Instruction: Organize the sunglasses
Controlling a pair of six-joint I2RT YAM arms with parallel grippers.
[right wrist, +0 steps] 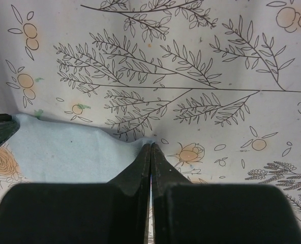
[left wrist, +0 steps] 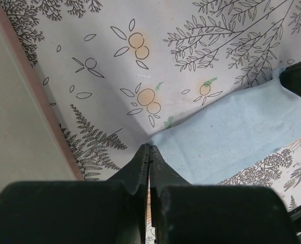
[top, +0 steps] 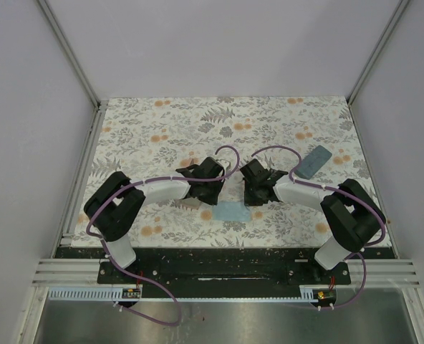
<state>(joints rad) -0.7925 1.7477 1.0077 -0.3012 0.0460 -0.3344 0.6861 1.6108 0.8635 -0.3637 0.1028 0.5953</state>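
Note:
No sunglasses show in any view. A light blue cloth (top: 232,212) lies on the floral table cover between my two arms. In the left wrist view my left gripper (left wrist: 150,148) is shut on the near corner of the cloth (left wrist: 232,134). My right gripper (right wrist: 151,145) is shut on the opposite corner, where the cloth (right wrist: 64,152) puckers up at the fingertips. From above, the left gripper (top: 215,201) and the right gripper (top: 252,203) stand tilted down at the cloth's two upper corners, close together.
A blue-grey oblong case (top: 314,161) lies at the back right. A pale surface with a pink edge (left wrist: 18,127) fills the left side of the left wrist view, close beside the left fingers. White walls enclose the table cover (top: 162,122) on three sides.

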